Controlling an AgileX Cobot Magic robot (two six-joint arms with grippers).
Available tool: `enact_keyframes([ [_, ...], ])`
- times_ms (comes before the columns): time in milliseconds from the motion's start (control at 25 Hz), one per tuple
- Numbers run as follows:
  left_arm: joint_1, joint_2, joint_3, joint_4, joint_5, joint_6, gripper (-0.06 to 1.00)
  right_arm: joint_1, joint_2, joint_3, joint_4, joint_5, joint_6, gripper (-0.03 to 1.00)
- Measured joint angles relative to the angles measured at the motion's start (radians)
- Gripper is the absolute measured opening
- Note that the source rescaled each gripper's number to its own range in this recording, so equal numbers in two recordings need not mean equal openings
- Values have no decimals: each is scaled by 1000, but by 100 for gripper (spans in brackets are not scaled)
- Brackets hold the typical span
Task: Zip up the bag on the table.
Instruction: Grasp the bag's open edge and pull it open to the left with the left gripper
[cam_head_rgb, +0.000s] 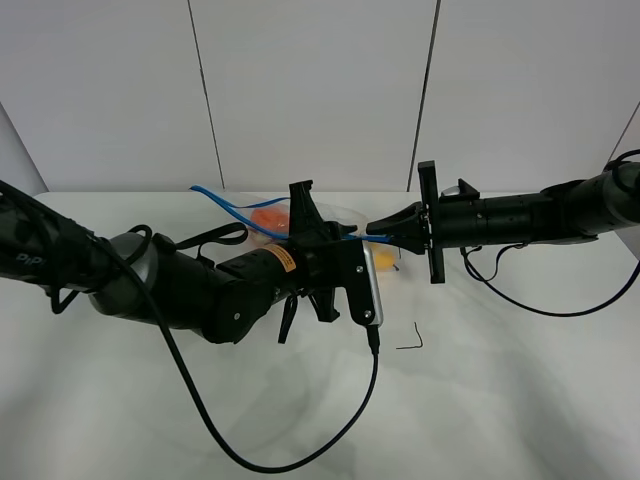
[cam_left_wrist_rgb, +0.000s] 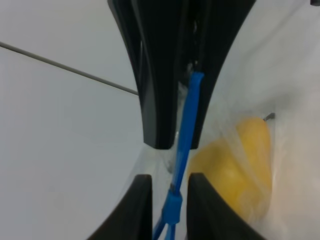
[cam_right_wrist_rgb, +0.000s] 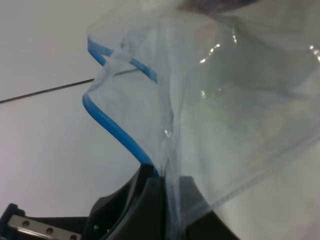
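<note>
Zipping is in hand: mid-frame, over the table (cam_head_rgb: 500, 400), the bag (cam_head_rgb: 270, 215) hangs between both arms. Its clear corner is clamped in the right gripper (cam_right_wrist_rgb: 167, 200). Around the blue zipper strip (cam_left_wrist_rgb: 189, 115) sits the left gripper (cam_left_wrist_rgb: 170, 181), fingers close beside it; whether they pinch cannot be told. Next it likely needs a firm squeeze and a slide along the strip.

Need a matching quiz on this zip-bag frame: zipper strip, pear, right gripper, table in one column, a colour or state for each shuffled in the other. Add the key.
Column one:
1. zipper strip
2. pear
3. right gripper
4. table

Column two:
A. white
B. jaws closed on the bag
C. yellow
D. blue

Pairs: 1-D, 2-C, 3-B, 4-A
</note>
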Motion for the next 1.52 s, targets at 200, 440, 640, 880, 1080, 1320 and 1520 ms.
enact_keyframes([
  [200, 0, 0, 0, -1, -13, 0, 12, 0, 0, 0, 2, 0, 0, 0],
  [440, 0, 2, 0, -1, -13, 0, 0, 0, 0, 0, 4, 0, 0, 0],
  [640, 0, 2, 0, -2, -13, 2, 0, 0, 0, 0, 4, 0, 0, 0],
  [880, 51, 2, 27, 17, -36, 50, 0, 4, 0, 0, 15, -4, 0, 0],
  [1080, 151, 2, 76, 30, -97, 58, 0, 6, 0, 0, 21, -7, 0, 0],
  [1320, 245, 2, 127, 28, -160, 59, 0, 6, 0, -1, 19, -3, 0, 0],
  [1520, 308, 2, 149, 43, -203, 59, 0, 6, 0, -1, 19, -1, 0, 0],
])
